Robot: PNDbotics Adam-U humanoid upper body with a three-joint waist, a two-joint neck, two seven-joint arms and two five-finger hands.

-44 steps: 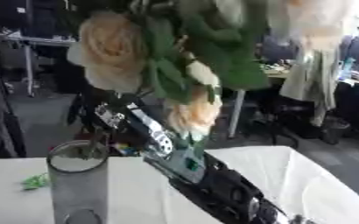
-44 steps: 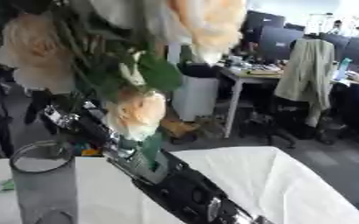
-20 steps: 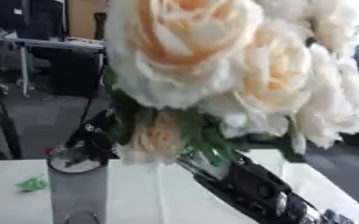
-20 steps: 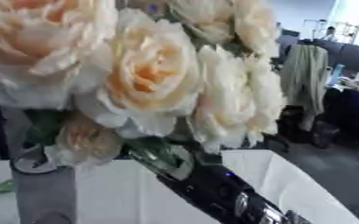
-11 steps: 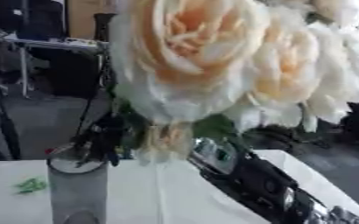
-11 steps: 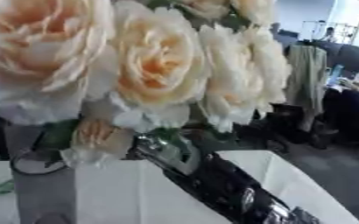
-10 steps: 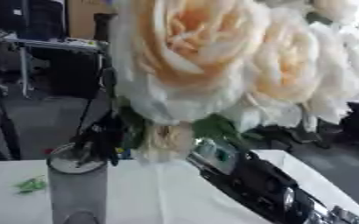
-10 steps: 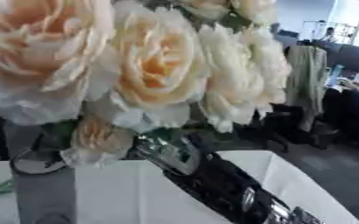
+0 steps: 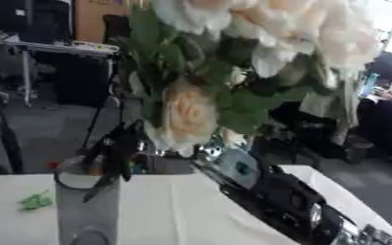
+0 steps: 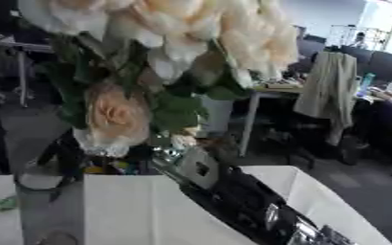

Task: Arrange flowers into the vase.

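A bunch of cream and peach roses (image 9: 189, 113) with green leaves fills the upper half of both views. My right arm (image 9: 276, 192) reaches in from the lower right, and my black right hand (image 9: 121, 145) is curled round the bunch's stems right over the rim of a clear glass vase (image 9: 86, 210). The vase stands upright on the white table (image 9: 182, 210) at the lower left. Dark stem ends hang at or just inside the rim; how deep they go is blurred. My left hand does not show.
A small green scrap (image 9: 34, 201) lies on the table left of the vase. Behind the table is an office floor with desks, chairs and a jacket (image 10: 326, 91) hung at the right. The table's right edge runs beside my arm.
The blooms, which filled the view close to the camera, have moved up and away from it. Leaves and one peach rose now show above the rim.
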